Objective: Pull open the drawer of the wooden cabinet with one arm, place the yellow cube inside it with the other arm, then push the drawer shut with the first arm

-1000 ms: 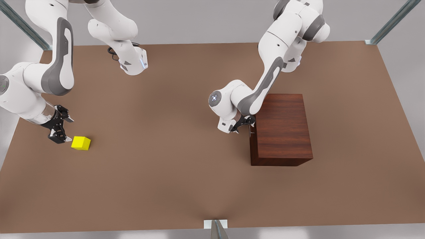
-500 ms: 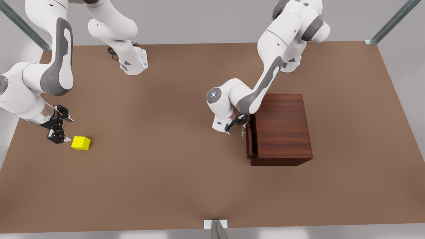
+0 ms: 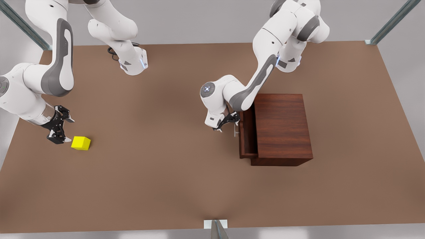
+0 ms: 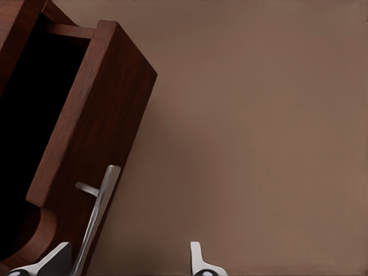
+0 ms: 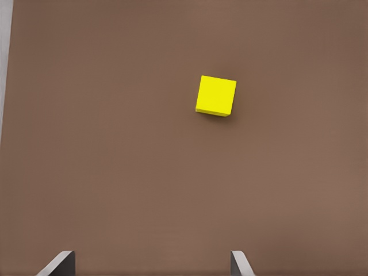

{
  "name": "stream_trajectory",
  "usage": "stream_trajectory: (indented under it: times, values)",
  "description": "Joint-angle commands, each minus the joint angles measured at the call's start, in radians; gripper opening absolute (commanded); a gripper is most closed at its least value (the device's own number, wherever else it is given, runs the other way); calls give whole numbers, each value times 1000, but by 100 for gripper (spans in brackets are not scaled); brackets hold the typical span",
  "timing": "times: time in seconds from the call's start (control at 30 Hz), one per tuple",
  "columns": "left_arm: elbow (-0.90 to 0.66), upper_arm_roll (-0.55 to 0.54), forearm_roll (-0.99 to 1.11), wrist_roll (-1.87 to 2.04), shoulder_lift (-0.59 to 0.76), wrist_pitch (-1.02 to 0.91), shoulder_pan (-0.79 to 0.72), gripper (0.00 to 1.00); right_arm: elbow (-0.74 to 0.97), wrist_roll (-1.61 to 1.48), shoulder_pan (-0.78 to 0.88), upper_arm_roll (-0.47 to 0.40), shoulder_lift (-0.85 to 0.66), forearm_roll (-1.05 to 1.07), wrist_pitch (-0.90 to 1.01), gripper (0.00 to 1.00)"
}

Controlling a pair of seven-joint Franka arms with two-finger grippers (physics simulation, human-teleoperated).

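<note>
Left gripper (image 3: 229, 121) sits at the drawer's (image 3: 247, 134) silver bar handle (image 3: 235, 129), on the side of the wooden cabinet (image 3: 282, 127) toward the front view's left. In the front view its black fingers look bunched against the handle, though from that height the contact itself is hard to make out. The left wrist view settles more: the fingertips (image 4: 198, 261) stand spread apart, with the handle (image 4: 96, 215) running just beside one of them rather than pinched between the two, so the jaws are open and hooked on the bar at most. That same view shows the drawer's (image 4: 95, 121) flat front panel and a dark hollow behind it; the front view shows the drawer drawn partway out of the cabinet, its tray exposed.

Right gripper (image 3: 59, 132) hangs near the table's (image 3: 166, 172) edge at the front view's left, just beside the yellow cube (image 3: 81, 143) but not touching it. The right wrist view looks down on the cube (image 5: 216, 95) resting on the bare brown table (image 5: 115, 172), well ahead of the two spread fingertips (image 5: 238, 263), with nothing between them: these jaws are open and empty. The cube lies well apart from the cabinet.
</note>
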State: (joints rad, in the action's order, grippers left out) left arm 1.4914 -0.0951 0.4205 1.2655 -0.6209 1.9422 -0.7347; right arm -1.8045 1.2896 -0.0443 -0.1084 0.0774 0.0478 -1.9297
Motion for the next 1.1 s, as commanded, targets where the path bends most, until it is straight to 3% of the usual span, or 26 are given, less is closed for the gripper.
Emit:
stream_trajectory:
  times: [0.0, 0.7, 0.8, 0.87, 0.93, 0.97, 1.0, 1.03, 1.07]
  values:
    - [-17, 0, 0, 89, -10, 0, -5, 100, 1, 13, 1, 0, -1, 0, 0, 100]
    - [-145, -9, -12, 199, -74, -22, -55, 100, 2, 13, 0, 0, 1, 0, -2, 100]
    - [-307, -101, -34, 69, -22, -413, -51, 100, 2, 13, 0, 0, 1, 0, -3, 100]
    - [-283, -97, -135, -225, 148, -552, 90, 100, 7, 13, -2, -2, 10, -20, -6, 100]
    - [-198, -95, -316, -704, 303, -591, 426, 100, 45, 65, 11, 3, 68, -35, -11, 100]
    - [-67, -94, -419, -955, 384, -514, 610, 100, 47, 63, 9, 1, 105, -34, -32, 100]
    - [180, -91, -519, -1167, 525, -306, 733, 100, 47, 65, 3, 0, 136, -31, -74, 100]
    - [340, -75, -554, -1250, 624, -146, 785, 100, 47, 66, 0, -8, 153, -23, -94, 100]
    - [216, -74, -543, -1239, 604, -206, 787, 100, 45, 66, -8, -10, 189, -25, -140, 100]
